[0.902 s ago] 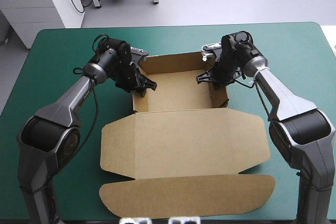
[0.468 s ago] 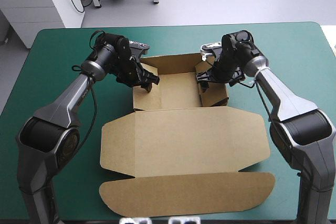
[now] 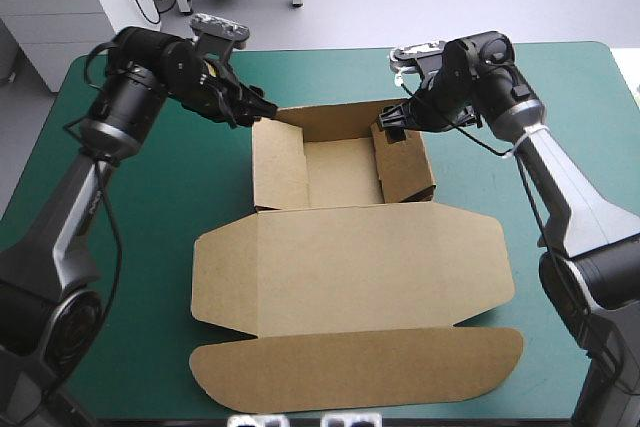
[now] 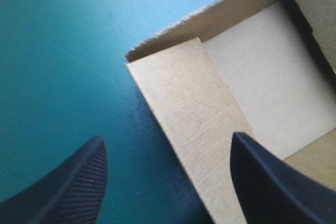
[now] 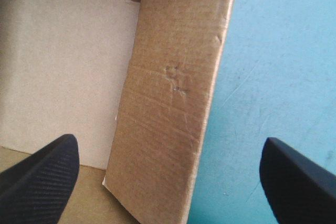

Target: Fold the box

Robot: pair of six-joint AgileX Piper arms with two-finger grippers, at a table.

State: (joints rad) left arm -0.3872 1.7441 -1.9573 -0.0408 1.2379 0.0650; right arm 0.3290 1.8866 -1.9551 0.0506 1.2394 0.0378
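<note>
The brown box [image 3: 345,247] lies mid-table as an open tray, its far half with walls raised, its lid flat toward the near edge. My left gripper [image 3: 262,108] is open above the tray's far left corner; in the left wrist view its fingers [image 4: 273,182] straddle the left wall [image 4: 194,124], touching nothing. My right gripper [image 3: 392,119] is open above the far right corner. In the right wrist view the right wall [image 5: 170,108] leans inward between the spread fingers [image 5: 39,174], apart from both.
Teal-green cover [image 3: 120,207] lies bare on both sides of the box. The lid's rounded flap [image 3: 350,377] reaches close to the table's near edge. A white cabinet [image 3: 70,7] stands beyond the far left corner.
Both grippers have risen out of the tray and drawn back, the left toward the far left, the right toward the far right. The side walls now stand raised, released.
</note>
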